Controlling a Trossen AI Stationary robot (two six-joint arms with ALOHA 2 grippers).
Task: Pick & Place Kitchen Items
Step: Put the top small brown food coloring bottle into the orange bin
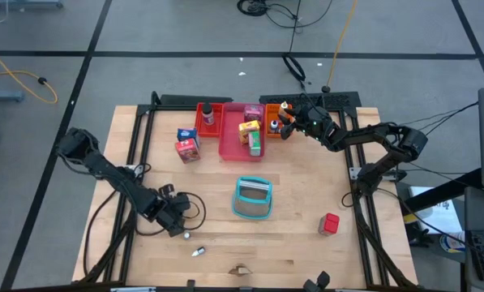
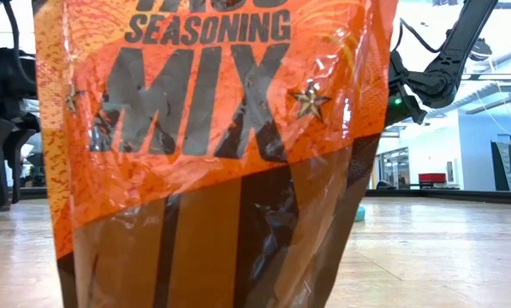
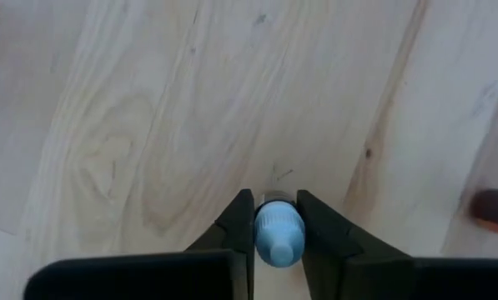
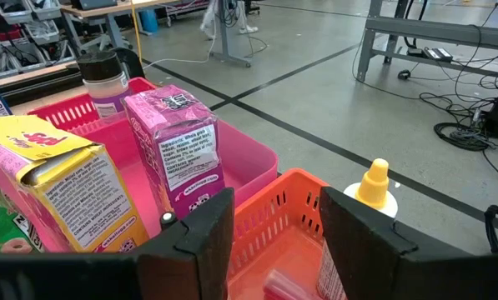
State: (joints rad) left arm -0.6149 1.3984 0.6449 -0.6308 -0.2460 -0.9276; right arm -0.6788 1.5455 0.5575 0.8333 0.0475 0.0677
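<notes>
A small bottle with a light-blue cap is upright near the table's near left, and my left gripper (image 1: 184, 232) is shut on it, pointing steeply down. My right gripper (image 4: 278, 237) hovers open at the far side, over the orange tray (image 4: 274, 218), with nothing between its fingers. A white bottle with a yellow cap (image 4: 374, 185) stands in that tray beside one finger. The pink tray (image 4: 250, 160) holds a pink carton (image 4: 182, 148) and a yellow carton (image 4: 65, 193). Two red-blue cartons (image 1: 186, 144) and a red cube (image 1: 331, 223) sit on the table. My left gripper pinches the blue-capped bottle's two sides (image 3: 265, 237) between its two fingers. They come from above, slanting down, and lie along the bottle. Its pale cap points up, away from the wood; whether the bottle rests on the table, I cannot tell.
A teal basket (image 1: 252, 199) stands mid-table. A red tray (image 1: 209, 120) with a dark-capped bottle (image 4: 105, 79) sits left of the pink one. Another tiny item (image 1: 198, 252) lies near the front edge. An orange seasoning packet (image 2: 212, 128) blocks most of the low view.
</notes>
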